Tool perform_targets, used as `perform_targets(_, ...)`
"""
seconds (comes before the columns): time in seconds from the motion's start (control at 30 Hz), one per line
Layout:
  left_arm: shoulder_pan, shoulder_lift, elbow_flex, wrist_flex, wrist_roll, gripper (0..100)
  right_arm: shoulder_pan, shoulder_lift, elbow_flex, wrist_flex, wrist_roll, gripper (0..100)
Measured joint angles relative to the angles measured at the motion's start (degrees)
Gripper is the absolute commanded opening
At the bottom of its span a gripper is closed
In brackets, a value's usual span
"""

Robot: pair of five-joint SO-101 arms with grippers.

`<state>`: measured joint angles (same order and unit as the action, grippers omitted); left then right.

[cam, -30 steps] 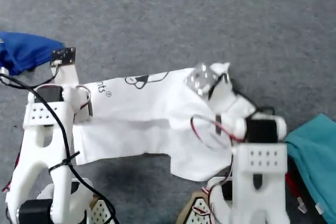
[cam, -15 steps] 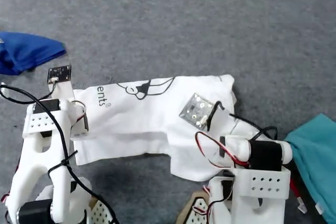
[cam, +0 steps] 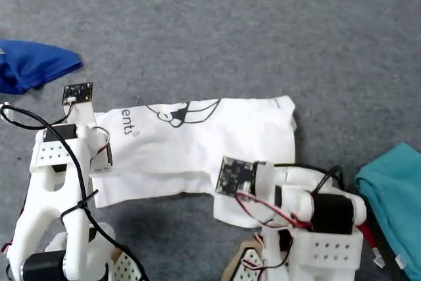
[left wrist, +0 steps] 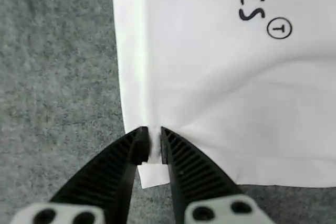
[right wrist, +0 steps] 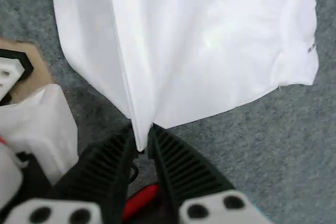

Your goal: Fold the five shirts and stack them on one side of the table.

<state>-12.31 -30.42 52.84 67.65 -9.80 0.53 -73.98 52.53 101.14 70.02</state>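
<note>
A white shirt (cam: 197, 149) with black print lies spread across the middle of the grey table. My left gripper (left wrist: 150, 142) is shut on the white shirt (left wrist: 220, 77), pinching its edge at the shirt's left side, as seen in the high view near the left arm (cam: 66, 162). My right gripper (right wrist: 143, 139) is shut on a fold of the white shirt (right wrist: 199, 45) at its near right corner, close to the right arm's base (cam: 309, 215). A blue shirt (cam: 29, 64) lies crumpled at the far left. A teal shirt (cam: 391, 192) lies at the right edge.
Grey carpet-like table (cam: 230, 37) stretches open behind the white shirt. The two arm bases stand at the near edge, with cables (cam: 20, 116) looping by the left arm.
The right arm has pulled back toward the near edge, drawing the shirt's right part with it and flattening it. The left arm has moved slightly down and back toward the near edge.
</note>
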Motion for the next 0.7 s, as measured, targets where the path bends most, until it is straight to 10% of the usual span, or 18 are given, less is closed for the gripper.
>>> perform_targets(0.33,1.7,-9.1,-7.1,13.1,-2.8,2,-2.5,-4.2,0.1,0.3,1.9,0.5)
perform_targets(0.7,4.1,-15.6,2.5,9.8,-6.4,2,-4.9,-5.2,1.2,0.3,1.9,0.5)
